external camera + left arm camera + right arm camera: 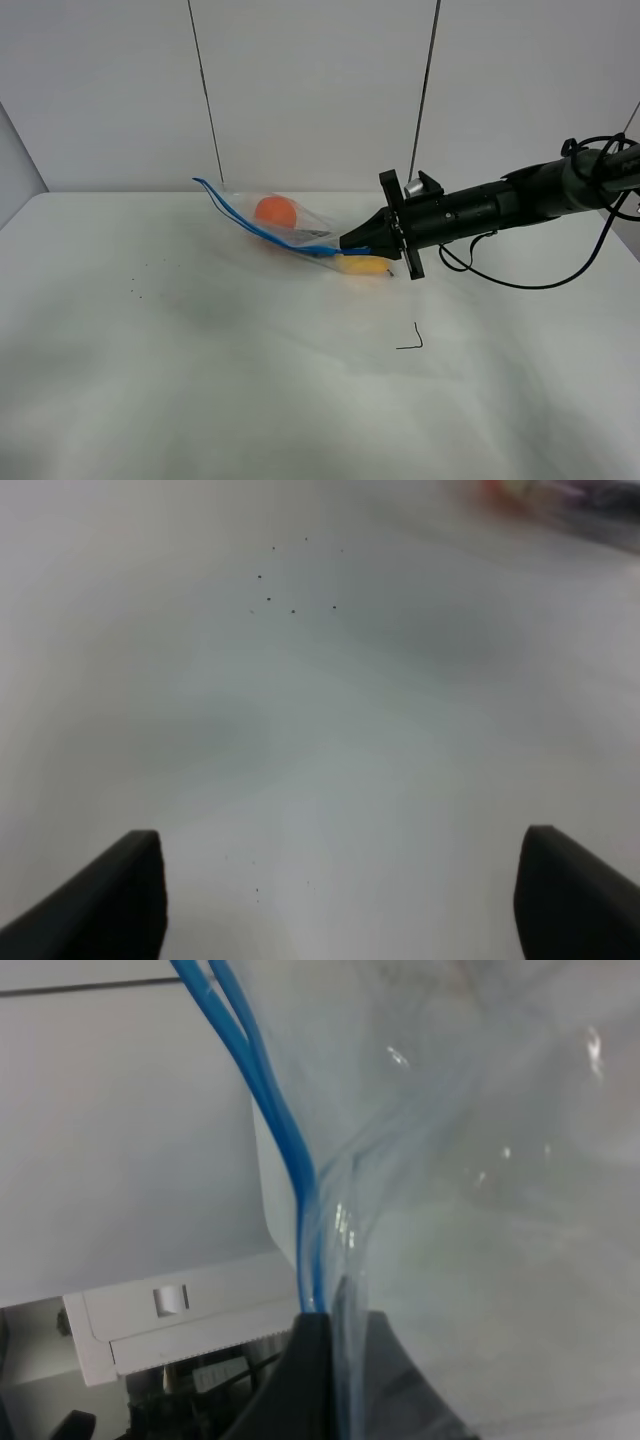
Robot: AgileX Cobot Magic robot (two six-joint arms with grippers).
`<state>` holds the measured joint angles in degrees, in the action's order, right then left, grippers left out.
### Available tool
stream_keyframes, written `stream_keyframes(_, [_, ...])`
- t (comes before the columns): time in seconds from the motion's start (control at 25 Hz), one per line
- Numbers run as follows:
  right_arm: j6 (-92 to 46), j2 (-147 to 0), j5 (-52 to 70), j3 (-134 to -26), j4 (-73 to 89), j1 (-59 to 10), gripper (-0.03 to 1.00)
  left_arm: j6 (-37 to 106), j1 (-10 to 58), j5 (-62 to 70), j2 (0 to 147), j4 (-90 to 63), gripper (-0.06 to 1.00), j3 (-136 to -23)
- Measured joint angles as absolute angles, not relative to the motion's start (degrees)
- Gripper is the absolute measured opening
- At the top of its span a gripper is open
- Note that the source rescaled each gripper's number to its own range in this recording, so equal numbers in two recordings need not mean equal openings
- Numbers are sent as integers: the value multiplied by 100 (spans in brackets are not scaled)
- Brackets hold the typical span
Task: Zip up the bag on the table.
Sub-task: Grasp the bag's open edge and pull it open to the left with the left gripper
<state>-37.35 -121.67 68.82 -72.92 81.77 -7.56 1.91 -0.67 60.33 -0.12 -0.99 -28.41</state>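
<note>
The clear plastic bag [290, 228] lies on the white table [200, 380] near the back middle, with an orange fruit [275, 211] and a yellow item [363, 265] inside. Its blue zipper strip [262, 229] runs from a raised far-left end down to my right gripper [343, 246]. The right gripper is shut on the zipper strip at its right end; in the right wrist view the blue strip [280, 1130] enters between the closed fingertips [310, 1345]. My left gripper [340, 900] is open over bare table; its arm is out of the exterior view.
A small black corner mark [412, 342] sits in front of the right arm. Tiny black specks [140, 280] dot the table at the left, also in the left wrist view [275, 590]. White wall panels stand behind the table.
</note>
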Motion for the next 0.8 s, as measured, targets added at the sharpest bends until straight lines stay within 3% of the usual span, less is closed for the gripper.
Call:
stream_keyframes(0.6, [-3705,-11965,6888,-7292,8020,-756,0,186,-67,5993,-12,-94,100,-2884])
stream_keyframes(0.8, [-3705,-11965,6888,-7292,8009,-756,0,577,-67,5296,838,-39,100,-3798])
